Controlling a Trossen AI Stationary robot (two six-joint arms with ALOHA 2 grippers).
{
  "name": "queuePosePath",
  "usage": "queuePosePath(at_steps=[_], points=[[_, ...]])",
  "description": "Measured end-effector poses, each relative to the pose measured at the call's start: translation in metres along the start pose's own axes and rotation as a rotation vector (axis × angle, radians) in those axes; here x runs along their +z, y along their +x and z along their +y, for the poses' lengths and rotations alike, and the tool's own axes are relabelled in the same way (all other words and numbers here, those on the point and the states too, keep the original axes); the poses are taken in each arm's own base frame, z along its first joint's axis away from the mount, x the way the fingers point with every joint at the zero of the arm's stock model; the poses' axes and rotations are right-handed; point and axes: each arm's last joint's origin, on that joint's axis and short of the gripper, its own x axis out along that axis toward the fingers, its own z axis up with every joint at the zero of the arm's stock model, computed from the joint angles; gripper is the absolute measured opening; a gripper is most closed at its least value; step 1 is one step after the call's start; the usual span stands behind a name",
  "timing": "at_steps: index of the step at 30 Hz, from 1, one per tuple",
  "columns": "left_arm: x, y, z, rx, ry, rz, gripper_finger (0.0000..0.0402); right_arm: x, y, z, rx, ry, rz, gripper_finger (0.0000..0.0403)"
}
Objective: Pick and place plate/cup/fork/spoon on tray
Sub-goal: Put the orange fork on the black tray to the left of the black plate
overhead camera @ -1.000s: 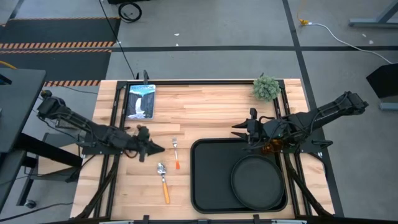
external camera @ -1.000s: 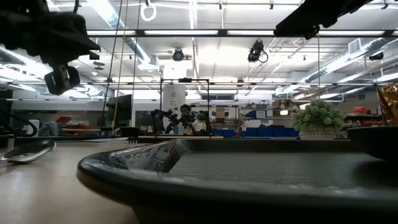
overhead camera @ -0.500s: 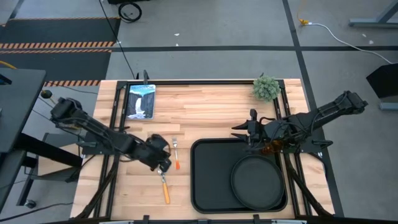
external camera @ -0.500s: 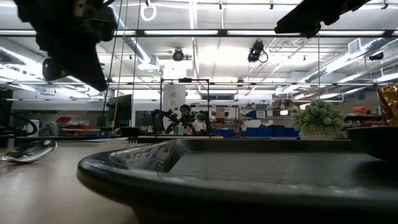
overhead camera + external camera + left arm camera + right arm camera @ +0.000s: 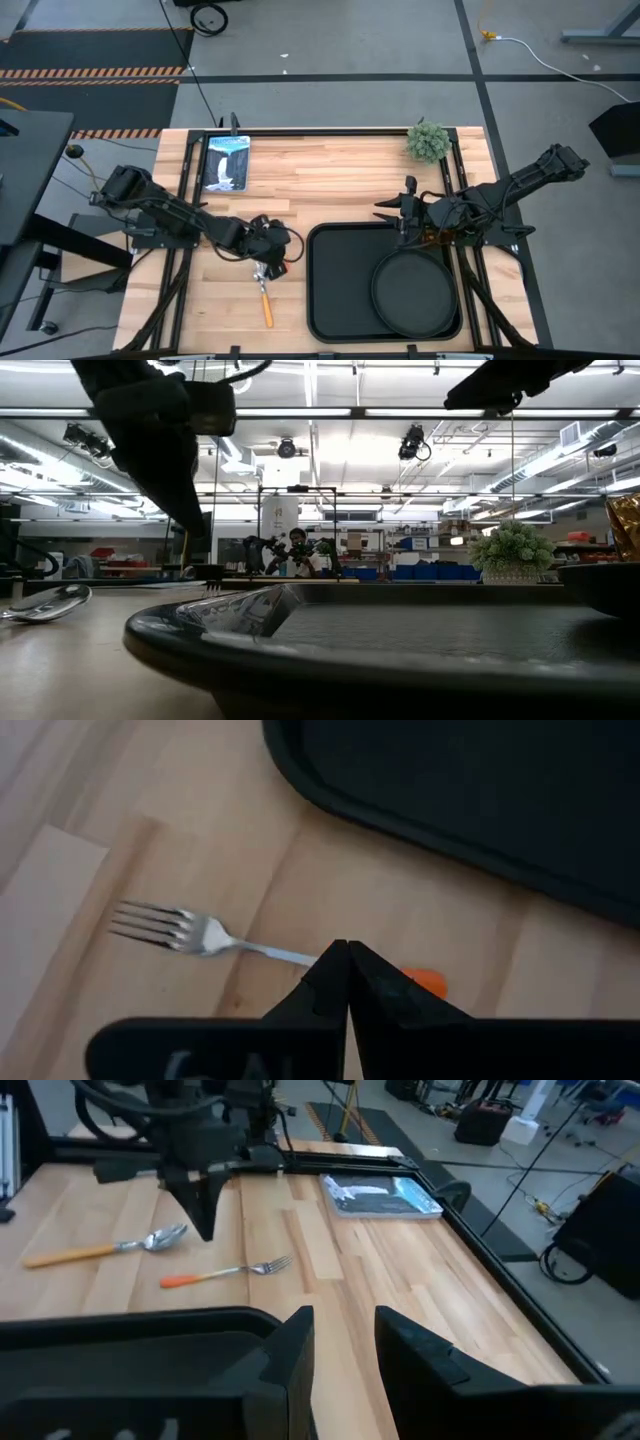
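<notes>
The fork (image 5: 200, 933) lies flat on the wood just left of the black tray (image 5: 335, 290); it also shows in the right wrist view (image 5: 225, 1270). My left gripper (image 5: 347, 948) is shut, points down and hangs a little above the fork's neck, clear of the table in the low view (image 5: 195, 540). The spoon (image 5: 263, 295) lies on the table nearer the front edge. The round plate (image 5: 413, 290) sits in the tray's right half. My right gripper (image 5: 345, 1340) is open and empty over the tray's far edge. The amber cup (image 5: 433, 238) shows under the right arm.
A small potted plant (image 5: 428, 140) stands at the table's far right, and a picture card (image 5: 226, 162) lies at the far left. Bare wood lies between them. A person (image 5: 298, 550) sits far back in the room.
My left gripper has gone toward the table's right edge, from the left of the spoon to a place over the fork. It has tipped from level to pointing down and has come lower. The fork, spoon, plate and right arm have kept still.
</notes>
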Motion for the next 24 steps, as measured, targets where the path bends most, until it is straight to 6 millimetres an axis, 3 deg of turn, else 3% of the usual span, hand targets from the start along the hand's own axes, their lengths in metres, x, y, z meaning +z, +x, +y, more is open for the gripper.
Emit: queuePosePath(at_steps=[7,15,24], points=[[0.008,0.007,0.012,0.057,-0.286,-0.026,0.0033,0.005,0.003,0.010,0.031,-0.039,-0.052,0.0114],[0.002,0.017,0.009,0.081,-0.571,0.007,0.0127,0.006,-0.002,0.024,0.085,-0.041,-0.087,0.0114],[-0.001,0.028,0.006,0.186,-0.626,0.058,0.0135,0.002,0.000,0.037,0.092,-0.042,-0.085,0.0114]])
